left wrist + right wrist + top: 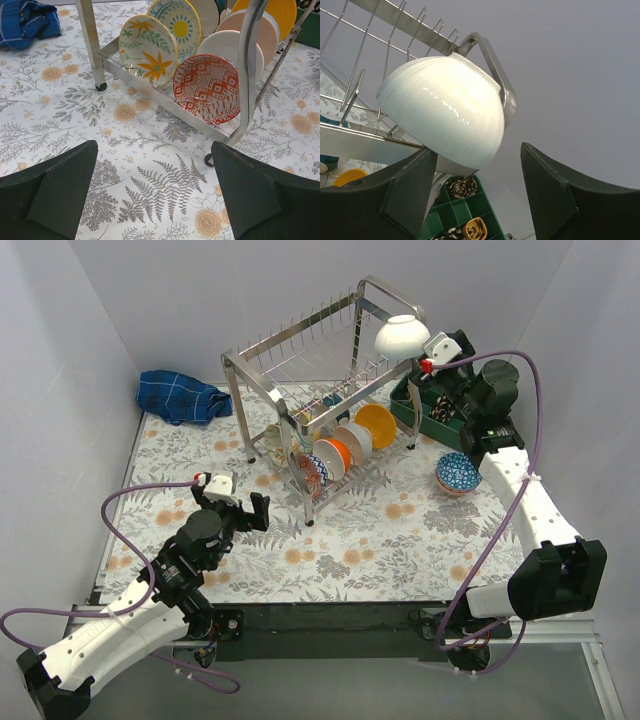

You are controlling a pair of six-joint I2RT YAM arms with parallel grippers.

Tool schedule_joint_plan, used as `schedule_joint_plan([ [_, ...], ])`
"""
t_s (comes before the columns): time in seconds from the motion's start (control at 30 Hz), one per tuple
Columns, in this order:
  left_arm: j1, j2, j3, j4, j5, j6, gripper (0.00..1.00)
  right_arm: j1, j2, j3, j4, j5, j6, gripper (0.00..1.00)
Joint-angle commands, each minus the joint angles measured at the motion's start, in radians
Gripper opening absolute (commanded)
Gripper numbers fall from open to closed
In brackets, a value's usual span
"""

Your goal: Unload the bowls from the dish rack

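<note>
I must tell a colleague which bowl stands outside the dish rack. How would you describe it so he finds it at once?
Start from the steel dish rack in the middle of the flowered table. On the cloth to its right stands the blue patterned bowl, alone. Unlike the bowls held in the rack, it sits upright on the table, clear of the wires.

From above and behind we overlook everything; our wrists, close in, share the dish rack (pixel 320 390): left level, right upward.
</note>
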State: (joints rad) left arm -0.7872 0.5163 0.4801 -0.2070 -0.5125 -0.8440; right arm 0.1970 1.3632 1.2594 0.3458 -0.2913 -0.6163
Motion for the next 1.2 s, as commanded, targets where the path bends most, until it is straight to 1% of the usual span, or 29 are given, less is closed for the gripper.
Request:
schedule_joint_plan([
  [0.0,0.006,0.005,-0.006,0.012,0.006,0.013,0.98,0.004,-0.007,0.012,0.116,0.004,0.01,0.75],
  [0.07,0.008,0.007,-0.005,0.012,0.008,0.013,0.98,0.004,-0.006,0.011,0.131,0.006,0.006,0.73],
  [0.33,0.008,0.008,-0.005,0.014,0.011,0.011,0.98,0.013,0.008,-0.017,0.199,0.046,-0.028,0.71],
  [0.7,0.009,0.011,-0.005,0.015,0.016,0.013,0.98,0.039,0.037,-0.104,0.413,0.119,-0.069,0.68],
  [1.0,0.011,0.01,-0.005,0.014,0.022,0.011,0.98,0.068,0.051,-0.147,0.562,0.147,-0.062,0.67],
  [1.17,0.011,0.01,-0.005,0.015,0.023,0.011,0.98,0.074,0.06,-0.146,0.599,0.121,-0.014,0.68],
])
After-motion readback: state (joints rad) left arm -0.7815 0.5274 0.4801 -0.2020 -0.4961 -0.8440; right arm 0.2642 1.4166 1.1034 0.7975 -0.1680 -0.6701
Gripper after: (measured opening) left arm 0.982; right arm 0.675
